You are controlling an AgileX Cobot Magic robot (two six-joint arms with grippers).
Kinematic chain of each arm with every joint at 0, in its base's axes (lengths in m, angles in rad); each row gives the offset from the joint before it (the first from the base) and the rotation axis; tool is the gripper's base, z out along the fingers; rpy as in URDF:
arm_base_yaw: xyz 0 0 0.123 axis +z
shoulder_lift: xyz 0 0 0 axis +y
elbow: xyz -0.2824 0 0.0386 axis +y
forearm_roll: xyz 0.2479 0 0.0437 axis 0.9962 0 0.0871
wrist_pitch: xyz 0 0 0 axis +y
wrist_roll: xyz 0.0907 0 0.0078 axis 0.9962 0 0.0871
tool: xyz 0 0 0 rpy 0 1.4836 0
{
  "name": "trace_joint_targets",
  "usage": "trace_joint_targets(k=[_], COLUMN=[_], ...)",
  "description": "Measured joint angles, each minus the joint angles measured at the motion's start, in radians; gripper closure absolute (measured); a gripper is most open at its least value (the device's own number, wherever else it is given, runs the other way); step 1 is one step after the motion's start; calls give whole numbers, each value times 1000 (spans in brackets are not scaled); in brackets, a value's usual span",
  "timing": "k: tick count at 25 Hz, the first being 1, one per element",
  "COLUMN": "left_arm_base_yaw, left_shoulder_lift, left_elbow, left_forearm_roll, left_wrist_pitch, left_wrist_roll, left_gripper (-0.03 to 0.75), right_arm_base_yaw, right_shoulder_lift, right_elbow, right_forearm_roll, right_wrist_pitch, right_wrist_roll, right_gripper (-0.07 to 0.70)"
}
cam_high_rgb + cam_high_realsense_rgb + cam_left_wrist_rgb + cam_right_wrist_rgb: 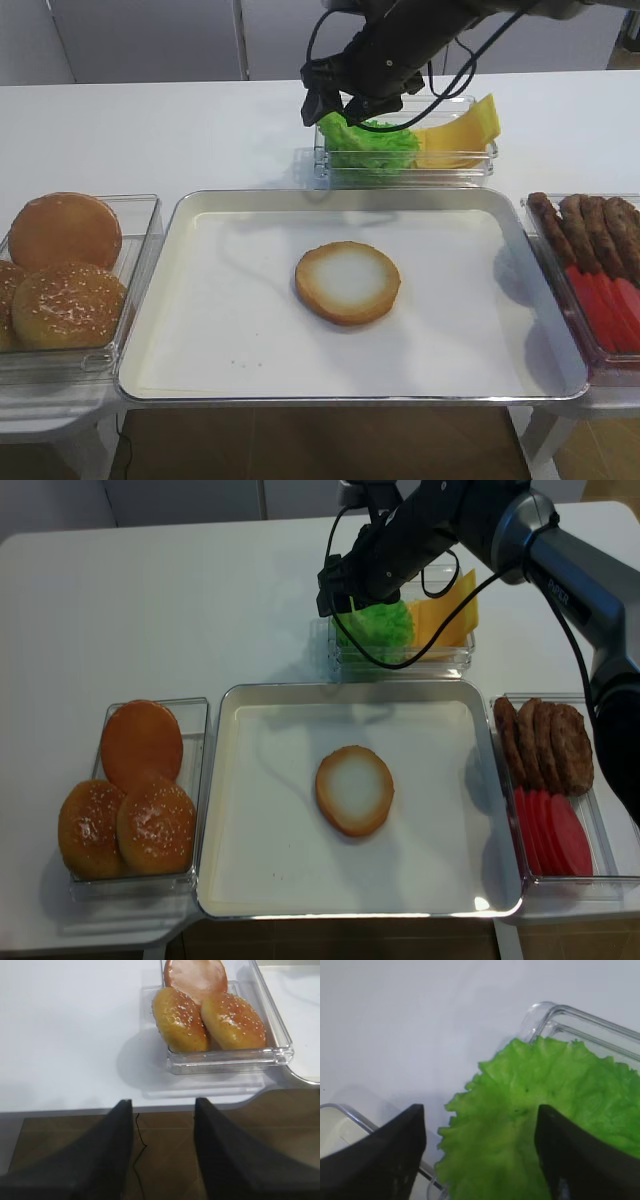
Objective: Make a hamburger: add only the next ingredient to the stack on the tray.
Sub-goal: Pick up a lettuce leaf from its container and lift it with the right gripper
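The bright green ruffled lettuce leaf (378, 146) (380, 626) lies in a clear box (405, 165) behind the tray. My right gripper (330, 105) (345, 588) is over the leaf's left edge, open. In the right wrist view the lettuce (540, 1085) spreads between and below the two black fingers of the right gripper (480, 1110); I cannot tell if they touch it. The bun bottom (347, 282) (354, 790) lies alone in the middle of the silver tray (230, 300) (270, 820). My left gripper (162, 1102) is open and empty, by the table's front edge.
Yellow cheese slices (465, 128) share the lettuce box on its right. A clear box of sesame bun tops (65, 270) (207, 1015) stands left of the tray. Patties (595, 225) and red tomato slices (605, 305) fill a box at the right.
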Motion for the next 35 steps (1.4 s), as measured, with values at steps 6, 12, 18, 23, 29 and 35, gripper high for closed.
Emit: trace_joint_targets(k=[6,12,18,23,29,35], left_arm_base_yaw=[0,0,0,0,0,0], left_shoulder_lift=[0,0,0,0,0,0], left_elbow=[0,0,0,0,0,0], left_forearm_roll=[0,0,0,0,0,0], left_wrist_pitch=[0,0,0,0,0,0], left_wrist_roll=[0,0,0,0,0,0], left_gripper=[409,409,409,409,409,409], right_arm_base_yaw=[0,0,0,0,0,0], right_shoulder_lift=[0,0,0,-6,-43,-79], right_elbow=[0,0,0,0,-2,-2], right_forearm_roll=[8,14,16,16,10,-1], right_wrist_pitch=[0,4,6,6,10,40], right_wrist_roll=[0,-1,-1,-1,-1,-1], right_gripper=[344,568,630,633,633,634])
